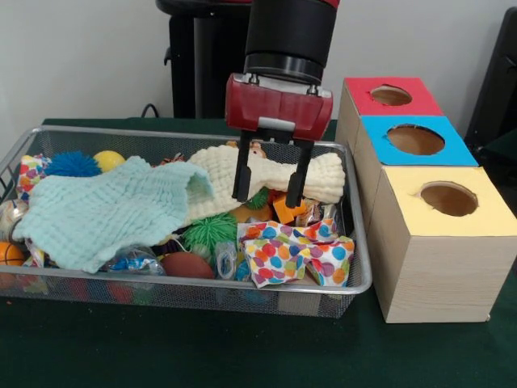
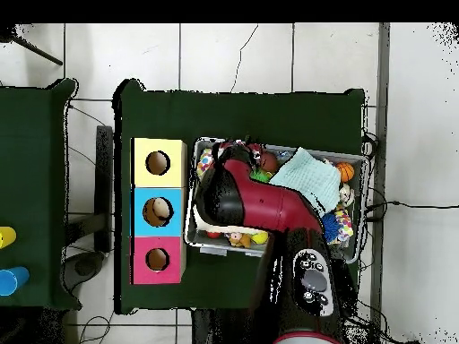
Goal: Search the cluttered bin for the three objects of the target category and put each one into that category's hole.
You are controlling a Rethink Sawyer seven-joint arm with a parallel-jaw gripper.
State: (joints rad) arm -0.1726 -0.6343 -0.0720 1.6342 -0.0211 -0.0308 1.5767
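From the front, a polka-dot cloth point(image 1: 297, 252) lay crumpled in the wire basket point(image 1: 359, 283) just below and nearer than the claw point(image 1: 267, 184), its long axis running crosswise; the claw's fingers hung spread, holding nothing, over the cream knitted cloth point(image 1: 323, 178). From overhead, the red arm point(image 2: 269, 208) hid the claw, with the blue-topped box's hole point(image 2: 158, 211) off to its side.

We see the claw point(image 1: 269, 184) hanging with fingers spread over the cream knitted cloth point(image 1: 323, 179) in the wire basket point(image 1: 355, 279), empty.
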